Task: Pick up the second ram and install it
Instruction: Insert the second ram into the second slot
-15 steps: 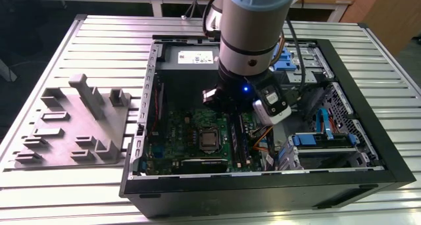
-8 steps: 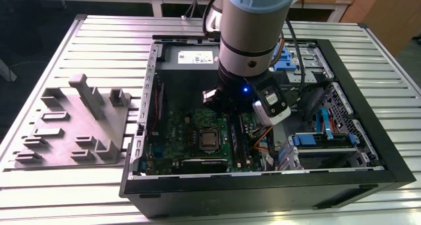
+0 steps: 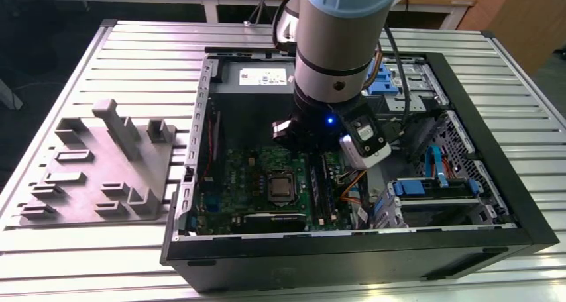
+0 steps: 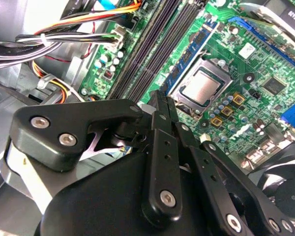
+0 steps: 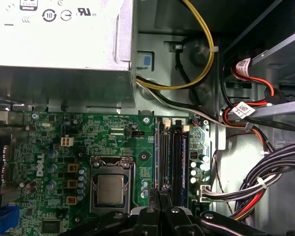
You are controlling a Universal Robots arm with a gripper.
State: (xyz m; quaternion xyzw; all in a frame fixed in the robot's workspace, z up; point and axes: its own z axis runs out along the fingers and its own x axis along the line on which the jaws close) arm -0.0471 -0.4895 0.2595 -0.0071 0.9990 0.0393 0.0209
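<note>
My gripper (image 4: 161,96) (image 5: 162,192) is inside the open computer case, with its black fingers pressed together, so it is shut. The fingertips hover over one end of the long black memory slots (image 4: 147,49) (image 5: 168,157) (image 3: 320,186) of the green motherboard (image 5: 54,142). These slots run beside the silver processor (image 4: 202,88) (image 5: 109,189) (image 3: 281,186). I cannot tell whether the second ram is between the pads; the fingers and the dark slots hide it. In the exterior view the arm's wrist (image 3: 332,83) covers the fingers.
The power supply (image 5: 59,34) (image 3: 256,77) sits at one end of the board. Bundled cables (image 5: 255,147) (image 4: 64,39) crowd the side of the slots away from the processor. The case wall (image 3: 495,156) rings the work area. A grey slotted fixture (image 3: 102,166) lies on the table at the exterior view's left.
</note>
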